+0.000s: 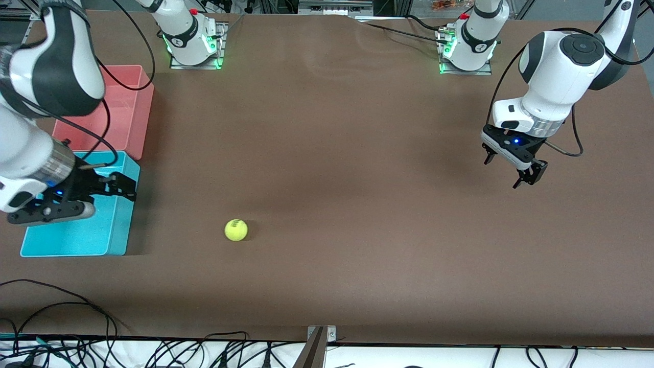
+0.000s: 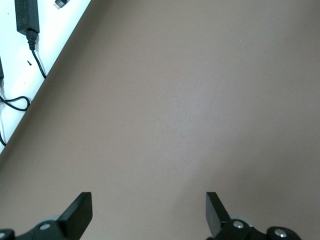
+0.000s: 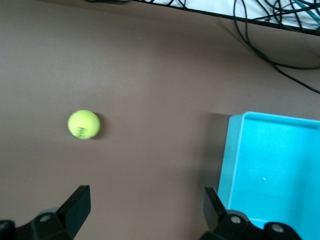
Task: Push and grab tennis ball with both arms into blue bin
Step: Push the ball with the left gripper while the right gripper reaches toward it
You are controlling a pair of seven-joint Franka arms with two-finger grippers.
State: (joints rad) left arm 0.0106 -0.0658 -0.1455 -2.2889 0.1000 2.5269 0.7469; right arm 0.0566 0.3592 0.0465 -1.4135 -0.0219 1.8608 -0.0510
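**A:** Where is the ball, and where are you?

**B:** The tennis ball [image 1: 236, 230] sits loose on the brown table [image 1: 357, 179], toward the edge nearest the front camera and on the right arm's half, near the blue bin [image 1: 76, 240] but apart from it. The bin stands by the table's edge at the right arm's end, with a pink bin [image 1: 120, 115] touching it on the side away from the front camera. My right gripper [image 1: 120, 186] hovers over the blue bin's rim. My left gripper [image 1: 511, 166] hangs over bare table at the left arm's end, well apart from the ball.

**A:** What could go wrong from here?

**B:** I judge the ball to be the main risk. It is round and free, so a push that lands off-centre could send it rolling toward the table's front edge, where the cables [image 1: 56, 312] lie, instead of toward the bin. A hard push could bounce it off the thin bin wall or shove the bin itself. My right gripper is also high over the bin, so coming down carelessly could catch the rim. If I close on the ball too high, it may squirt out.

**A:** And your fingers?

**B:** On both grippers my fingers are spread wide. The left wrist view shows only bare table between the left fingers [image 2: 80, 212]; the right fingers [image 3: 77, 205] frame table too, with the ball and bin ahead. Neither pair holds or touches anything.
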